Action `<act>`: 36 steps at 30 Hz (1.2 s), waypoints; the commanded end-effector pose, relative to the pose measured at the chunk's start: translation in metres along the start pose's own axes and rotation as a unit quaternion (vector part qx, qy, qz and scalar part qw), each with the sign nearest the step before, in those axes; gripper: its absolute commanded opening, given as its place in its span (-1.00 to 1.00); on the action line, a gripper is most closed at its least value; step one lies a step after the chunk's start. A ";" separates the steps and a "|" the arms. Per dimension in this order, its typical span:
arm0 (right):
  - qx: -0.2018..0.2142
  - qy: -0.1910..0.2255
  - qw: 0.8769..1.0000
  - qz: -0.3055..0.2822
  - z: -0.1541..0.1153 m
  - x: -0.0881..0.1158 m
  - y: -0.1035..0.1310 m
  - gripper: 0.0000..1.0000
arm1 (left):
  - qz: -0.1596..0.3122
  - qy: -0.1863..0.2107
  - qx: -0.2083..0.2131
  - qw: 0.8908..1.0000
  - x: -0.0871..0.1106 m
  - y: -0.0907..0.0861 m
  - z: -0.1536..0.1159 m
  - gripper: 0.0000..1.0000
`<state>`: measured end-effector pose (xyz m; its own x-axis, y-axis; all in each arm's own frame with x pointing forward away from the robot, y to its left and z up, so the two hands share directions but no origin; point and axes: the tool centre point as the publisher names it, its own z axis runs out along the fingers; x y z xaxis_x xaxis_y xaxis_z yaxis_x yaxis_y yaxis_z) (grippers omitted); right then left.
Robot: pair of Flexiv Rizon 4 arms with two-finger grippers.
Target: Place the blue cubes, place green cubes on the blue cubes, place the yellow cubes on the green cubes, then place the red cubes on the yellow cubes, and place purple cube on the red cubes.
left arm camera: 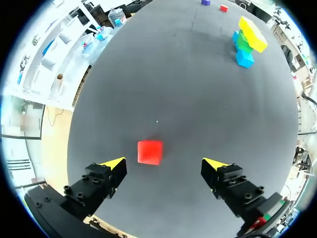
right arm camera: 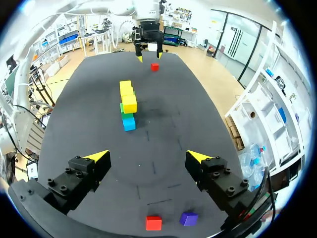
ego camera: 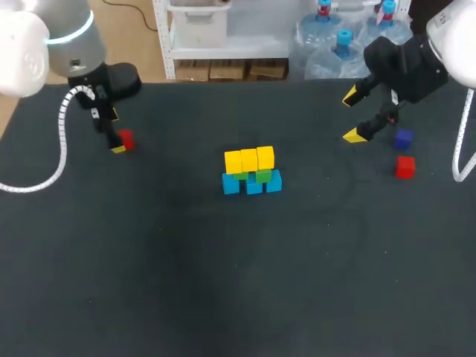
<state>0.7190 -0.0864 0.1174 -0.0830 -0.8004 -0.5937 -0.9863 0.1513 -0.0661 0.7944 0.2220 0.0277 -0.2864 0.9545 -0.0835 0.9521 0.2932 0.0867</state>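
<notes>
Blue cubes [ego camera: 253, 184] sat in a row mid-table, with green cubes [ego camera: 262, 176] on them and yellow cubes [ego camera: 249, 159] on top. Left claw [left arm camera: 164, 163] was spread wide and empty near the far-left corner; red cube [left arm camera: 149, 151] lay just ahead between its fingers, untouched. Right claw [right arm camera: 148, 156] was wide open and empty, near purple cube [ego camera: 403, 138] and second red cube [ego camera: 404, 166] by the right edge. The stack stood well apart from both claws and every table edge.

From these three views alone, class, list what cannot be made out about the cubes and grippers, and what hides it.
Head view: the green cubes show only as slivers; the yellow cubes cover them, so their count is unsure.
Head view: the left gripper is partly hidden by its own wrist.
Left wrist view: the purple cube is tiny and cut by the edge.
</notes>
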 end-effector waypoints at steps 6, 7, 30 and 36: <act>0.000 -0.001 1.000 0.000 0.001 0.000 -0.001 1.00 | -0.005 0.014 0.015 1.000 -0.007 0.013 0.015 1.00; 0.000 -0.001 1.000 0.000 0.001 0.000 -0.001 1.00 | -0.006 0.018 0.015 1.000 -0.007 0.014 0.016 1.00; 0.000 -0.001 1.000 0.000 0.001 0.000 -0.001 1.00 | -0.007 0.024 0.033 0.999 -0.004 0.016 0.035 1.00; 0.000 -0.001 1.000 0.000 0.001 0.000 -0.001 1.00 | -0.011 0.023 0.028 0.999 -0.004 0.016 0.034 1.00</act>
<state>0.7191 -0.0864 0.1175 -0.0829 -0.8003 -0.5939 -0.9863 0.1511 -0.0660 0.8126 0.2211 -0.0049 -0.3111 0.9494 -0.0421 0.9494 0.3125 0.0308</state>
